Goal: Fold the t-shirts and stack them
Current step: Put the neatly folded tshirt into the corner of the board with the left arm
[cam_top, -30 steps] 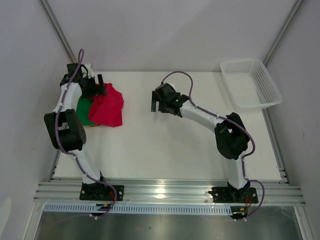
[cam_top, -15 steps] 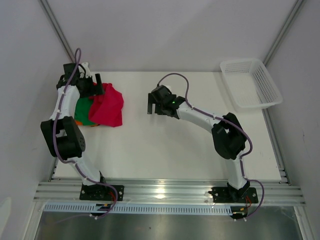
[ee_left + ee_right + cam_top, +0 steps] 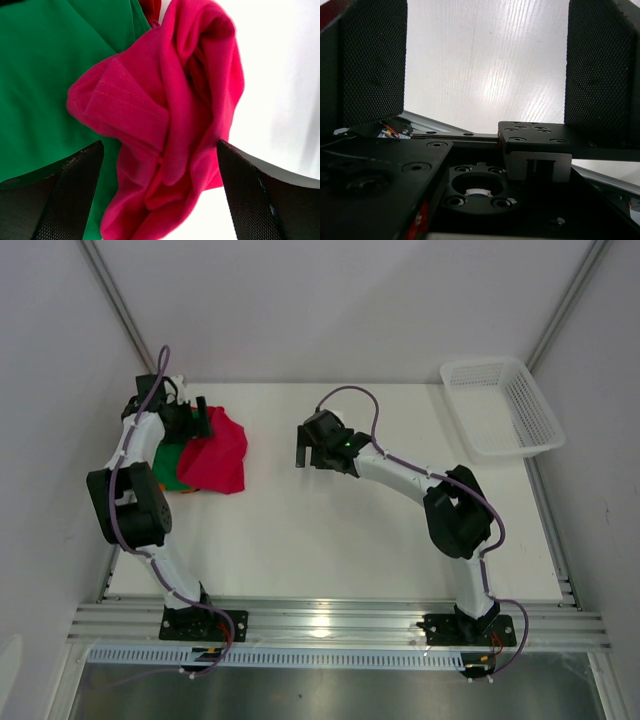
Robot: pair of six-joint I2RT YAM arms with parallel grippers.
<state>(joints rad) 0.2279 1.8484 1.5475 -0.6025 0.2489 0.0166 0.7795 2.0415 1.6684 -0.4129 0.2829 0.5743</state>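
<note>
While left gripper (image 3: 157, 150) and right gripper (image 3: 485, 55) gape empty | crimson t-shirt (image 3: 170, 110) crumpled, overlapping flat green t-shirt (image 3: 50, 75)

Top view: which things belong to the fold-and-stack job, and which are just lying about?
Job:
- crimson t-shirt, crumpled, far left
- green t-shirt, partly under the crimson one
- left gripper, open over the crimson one

Lying about:
- white mesh basket, far right corner
</note>
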